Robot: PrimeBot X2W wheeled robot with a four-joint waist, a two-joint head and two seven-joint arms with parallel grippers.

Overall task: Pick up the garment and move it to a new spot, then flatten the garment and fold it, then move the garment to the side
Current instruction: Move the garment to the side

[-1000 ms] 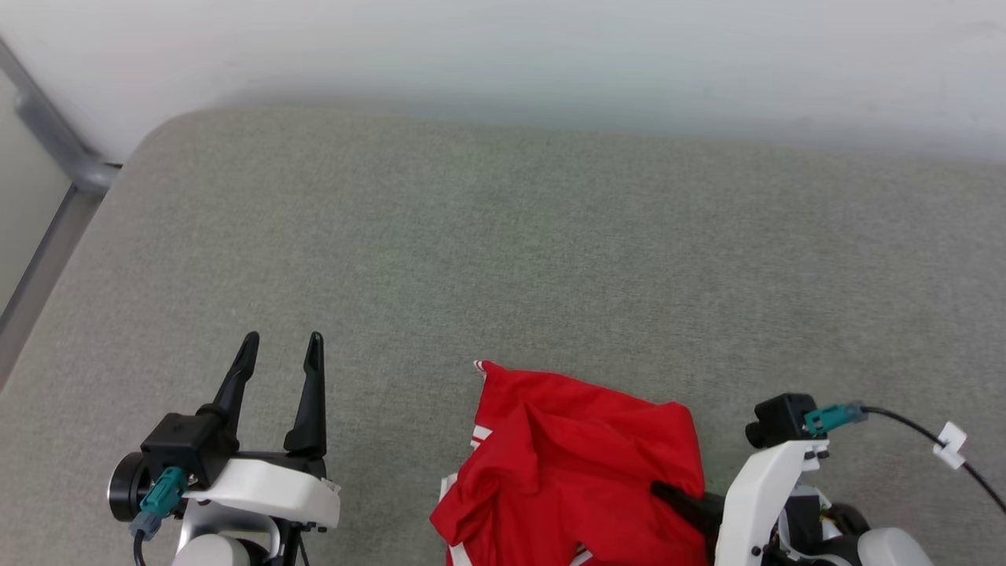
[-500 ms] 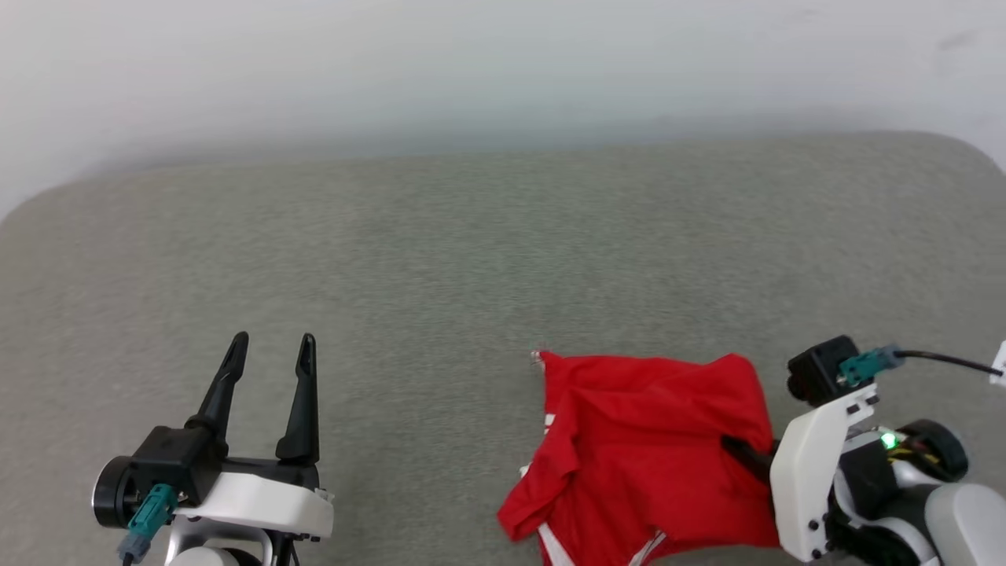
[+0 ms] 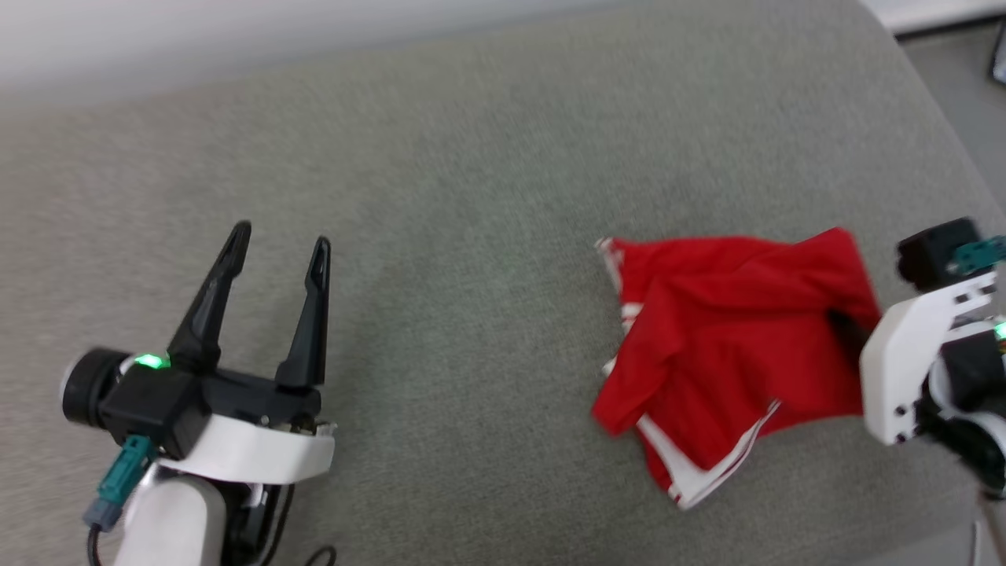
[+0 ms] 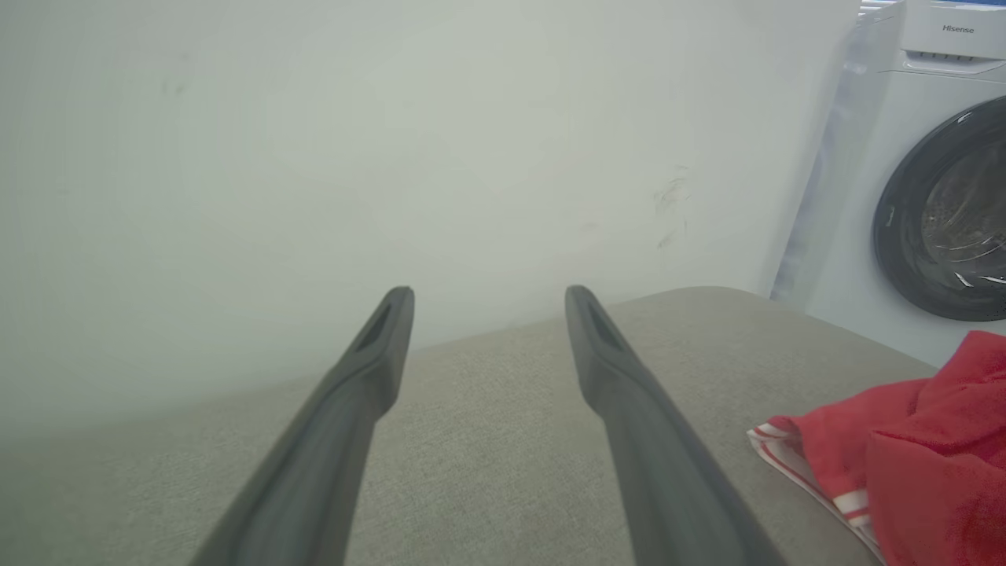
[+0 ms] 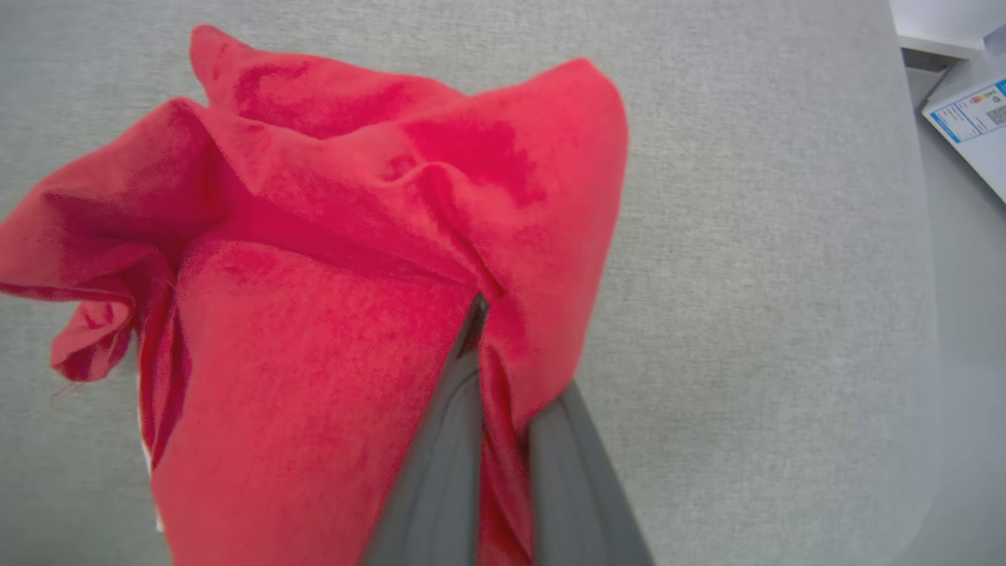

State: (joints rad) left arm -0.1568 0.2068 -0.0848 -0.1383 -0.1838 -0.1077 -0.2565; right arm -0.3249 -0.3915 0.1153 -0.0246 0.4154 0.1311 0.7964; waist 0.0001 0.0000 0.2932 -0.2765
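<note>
The right tool (image 5: 503,369) was clamped on a fold of the red garment (image 3: 731,322). The garment sat bunched over the right part of the grey fabric surface (image 3: 471,157), its white-striped trim at the near edge. The cloth was partly lifted. The left tool (image 3: 280,236) hovered well apart to the left, fingers spread and empty. A washing machine (image 4: 935,196) stood beyond the surface's corner.

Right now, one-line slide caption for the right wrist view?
Right gripper shut on a fold of the crumpled red garment, grey cushion beneath.
</note>
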